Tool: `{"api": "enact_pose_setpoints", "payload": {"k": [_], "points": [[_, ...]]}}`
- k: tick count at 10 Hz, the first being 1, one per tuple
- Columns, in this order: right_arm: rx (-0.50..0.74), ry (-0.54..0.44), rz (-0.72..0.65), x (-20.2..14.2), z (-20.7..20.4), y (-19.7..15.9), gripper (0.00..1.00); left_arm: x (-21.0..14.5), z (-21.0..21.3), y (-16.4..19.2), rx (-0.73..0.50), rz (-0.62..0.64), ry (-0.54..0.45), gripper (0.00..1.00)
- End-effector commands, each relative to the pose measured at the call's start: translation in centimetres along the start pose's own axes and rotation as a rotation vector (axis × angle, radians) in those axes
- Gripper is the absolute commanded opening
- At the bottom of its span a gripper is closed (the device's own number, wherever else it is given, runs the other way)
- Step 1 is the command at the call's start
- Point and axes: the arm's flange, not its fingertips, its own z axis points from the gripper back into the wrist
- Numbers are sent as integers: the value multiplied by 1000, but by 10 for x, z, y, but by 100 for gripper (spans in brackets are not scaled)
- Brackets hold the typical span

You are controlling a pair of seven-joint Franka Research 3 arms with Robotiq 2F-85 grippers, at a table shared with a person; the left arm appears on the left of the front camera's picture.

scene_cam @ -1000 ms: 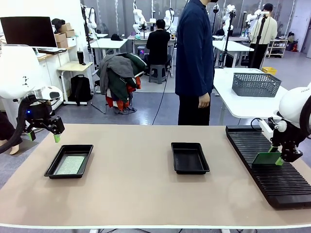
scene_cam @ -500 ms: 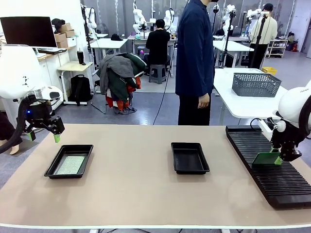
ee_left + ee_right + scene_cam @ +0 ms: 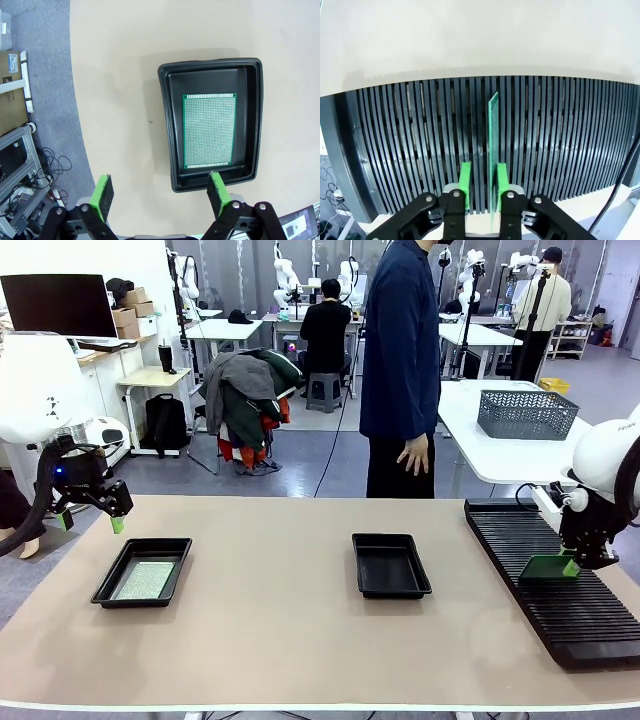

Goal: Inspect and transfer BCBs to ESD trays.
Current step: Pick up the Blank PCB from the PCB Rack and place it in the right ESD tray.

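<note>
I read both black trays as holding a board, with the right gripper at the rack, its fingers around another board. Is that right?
Not quite. Only the left tray holds a board; the middle tray is empty, as the front view shows. The rest stands: the right gripper is at the rack, its fingers around another board.

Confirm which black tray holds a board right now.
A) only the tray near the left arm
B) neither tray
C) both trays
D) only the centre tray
A: the tray near the left arm has a green board lying flat on its floor, while the centre tray shows nothing but bare black floor.
</note>
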Motion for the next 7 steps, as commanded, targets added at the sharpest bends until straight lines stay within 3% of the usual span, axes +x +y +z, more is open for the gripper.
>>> {"api": "enact_pose_setpoints", "payload": {"k": [1,2,3,4,5,6,7], "points": [[31,29,-21,-1,1,-4,18,0,-1,1,0,2,-5,100],[30,28,-21,-1,1,-4,19,0,-1,1,0,2,-5,100],[30,28,-20,-1,1,-3,11,0,-1,1,0,2,-5,100],[29,26,-21,-1,2,-3,12,0,-1,1,0,2,-5,100],[31,28,-22,-2,2,-4,5,0,-1,1,0,2,-5,100],[34,27,-22,-2,2,-4,6,0,-1,1,0,2,-5,100],[37,26,-23,-3,1,-5,0,0,-1,1,0,2,-5,100]]}}
